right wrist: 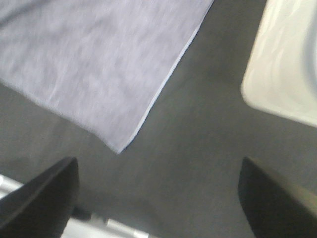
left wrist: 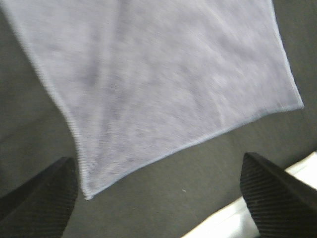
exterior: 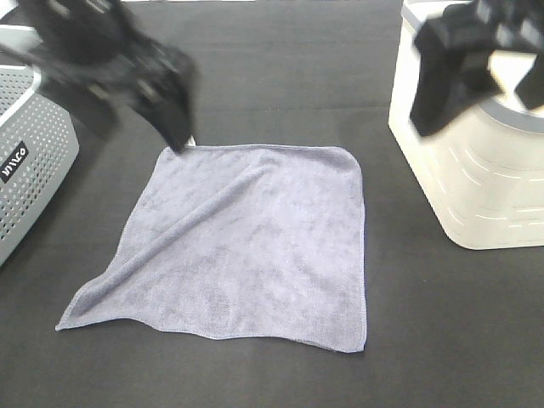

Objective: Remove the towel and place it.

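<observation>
You've got the towel (exterior: pixel 246 242) spread flat on the black table (exterior: pixel 280 76), white bin (exterior: pixel 476 170) at 3 o'clock, left gripper (left wrist: pixel 158 198) and right gripper (right wrist: pixel 158 193) both spread wide, empty.

A dark, matte black cloth covers the table (exterior: pixel 280 76), faintly textured and evenly lit with only soft shadows. At the left edge stands a grey perforated basket (exterior: pixel 30 161) with a small label. At the far right sits a cream-white plastic bin (exterior: pixel 476 178) with slotted walls.
</observation>
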You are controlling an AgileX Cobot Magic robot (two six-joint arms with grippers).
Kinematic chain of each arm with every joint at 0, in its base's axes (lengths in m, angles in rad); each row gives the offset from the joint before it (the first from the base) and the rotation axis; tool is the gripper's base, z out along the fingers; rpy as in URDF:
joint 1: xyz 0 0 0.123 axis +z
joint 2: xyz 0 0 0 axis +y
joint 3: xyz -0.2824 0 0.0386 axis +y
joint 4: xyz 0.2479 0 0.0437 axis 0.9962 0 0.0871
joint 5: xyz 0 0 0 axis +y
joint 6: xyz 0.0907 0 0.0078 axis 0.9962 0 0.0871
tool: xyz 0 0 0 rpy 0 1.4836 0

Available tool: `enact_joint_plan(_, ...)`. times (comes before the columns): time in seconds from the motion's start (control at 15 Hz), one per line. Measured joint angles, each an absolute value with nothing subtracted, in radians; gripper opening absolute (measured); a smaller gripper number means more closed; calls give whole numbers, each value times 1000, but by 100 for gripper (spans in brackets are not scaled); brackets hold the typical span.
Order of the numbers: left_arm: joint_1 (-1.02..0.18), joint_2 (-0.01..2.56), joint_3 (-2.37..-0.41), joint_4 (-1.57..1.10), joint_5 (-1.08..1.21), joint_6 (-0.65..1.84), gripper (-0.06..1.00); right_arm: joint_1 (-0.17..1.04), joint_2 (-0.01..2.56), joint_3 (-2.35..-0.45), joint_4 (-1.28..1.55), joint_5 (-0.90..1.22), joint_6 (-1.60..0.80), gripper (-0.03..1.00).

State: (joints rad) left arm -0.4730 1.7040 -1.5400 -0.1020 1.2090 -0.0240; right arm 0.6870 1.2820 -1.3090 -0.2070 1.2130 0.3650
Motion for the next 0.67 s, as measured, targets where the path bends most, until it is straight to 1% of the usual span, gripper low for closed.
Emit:
enact_joint_plan(0.2,-301,1579,-1540,-66,1210,-28,83,687,1281,-1349,-313,1214,407,83)
enact_joint_plan(0.27,-241,1543,-1539,-39,1210,-28,83,669,1281,-1351,-332,1214,416,82)
enact_joint_plan(0.33,-181,1506,-1527,-17,1210,-28,83,624,1281,-1352,-322,1213,408,80)
enact_joint_plan(0.47,-76,1434,-1489,8,1212,-28,83,506,1283,-1352,-227,1212,289,77)
enact_joint_plan(0.53,-34,1391,-1462,9,1213,-28,83,406,1283,-1352,-130,1211,209,76)
enact_joint_plan(0.6,-12,1364,-1445,11,1213,-27,83,364,1283,-1352,-100,1211,188,76)
enact_joint_plan(0.67,2,1343,-1426,21,1213,-27,83,240,1283,-1352,-60,1204,157,76)
